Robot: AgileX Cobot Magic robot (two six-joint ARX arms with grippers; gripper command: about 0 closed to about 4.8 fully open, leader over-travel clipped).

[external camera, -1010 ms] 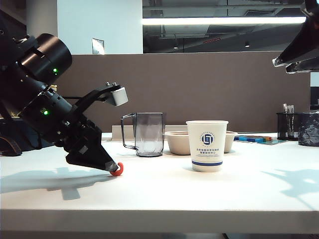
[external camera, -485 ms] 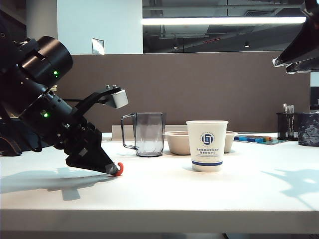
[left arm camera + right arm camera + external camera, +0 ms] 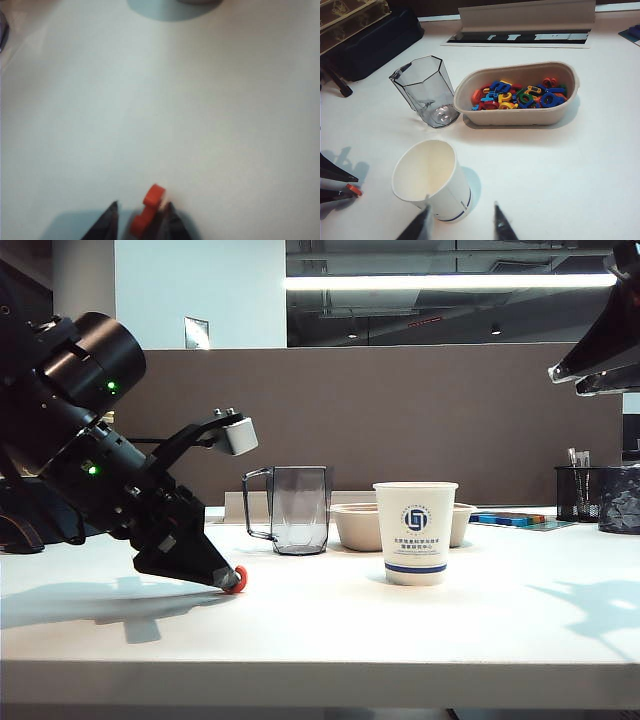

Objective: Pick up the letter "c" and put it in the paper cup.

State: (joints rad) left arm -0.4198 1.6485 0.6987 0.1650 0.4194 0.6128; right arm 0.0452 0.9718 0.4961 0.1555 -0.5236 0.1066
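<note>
Letter "c" [image 3: 234, 580] on table [image 3: 420, 630] left of paper cup [image 3: 415, 533], mug [image 3: 297, 508] and bowl [image 3: 360, 525] behind

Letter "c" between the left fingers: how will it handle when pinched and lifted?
The letter "c" looks thick and solid, so it is probably stiff. It is tiny, so likely light. Its rounded edges between the left gripper fingers may let it twist or slip. The right gripper hangs open to the right of the paper cup.
</note>
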